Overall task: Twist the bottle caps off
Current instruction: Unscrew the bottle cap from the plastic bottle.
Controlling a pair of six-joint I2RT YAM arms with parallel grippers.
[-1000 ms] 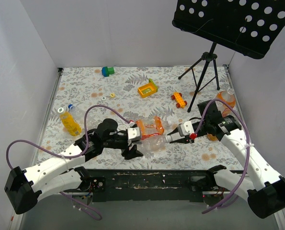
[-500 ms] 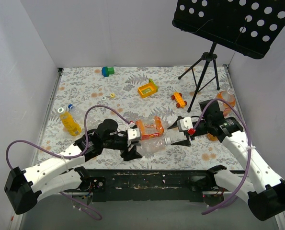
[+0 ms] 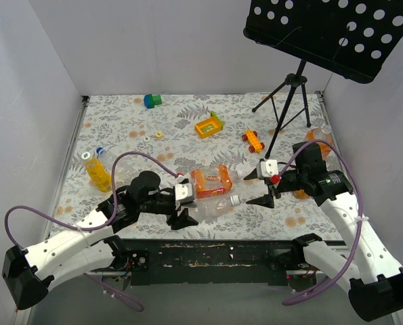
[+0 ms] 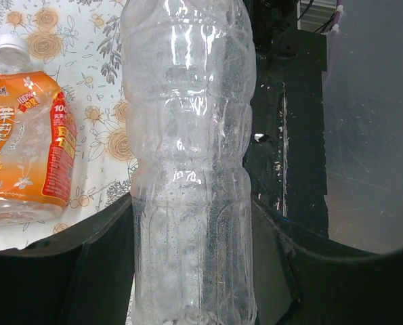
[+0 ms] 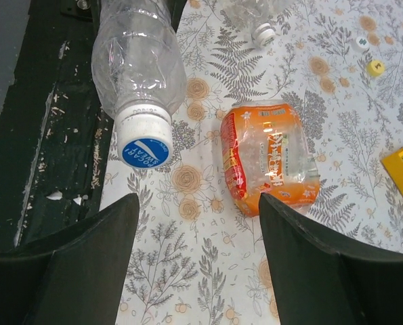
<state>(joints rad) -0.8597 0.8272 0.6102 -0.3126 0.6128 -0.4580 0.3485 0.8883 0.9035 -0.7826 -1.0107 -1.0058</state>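
Note:
A clear, colourless bottle (image 3: 210, 207) is held sideways above the table near its front edge. My left gripper (image 3: 182, 204) is shut on its body (image 4: 191, 169), one finger on each side. Its cap (image 5: 145, 139), white with a blue top, is on the neck and points toward my right gripper (image 3: 256, 187). That gripper (image 5: 198, 203) is open and empty, a short way off the cap. An orange-labelled bottle (image 3: 212, 181) lies just behind, its white cap (image 4: 13, 46) on.
Another clear bottle's white cap (image 5: 261, 32) shows further back. A yellow bottle (image 3: 98, 172) lies at the left, an orange-filled one (image 3: 320, 139) at the right. Two loose caps (image 3: 147, 135), a yellow tray (image 3: 208, 126), an orange toy car (image 3: 252, 141), a green-and-blue block (image 3: 152, 101) and a tripod stand (image 3: 290, 101) are behind.
My right gripper has opened off the clear bottle's cap and drawn back to the right. The left gripper, still holding the bottle, shifted slightly toward the front left.

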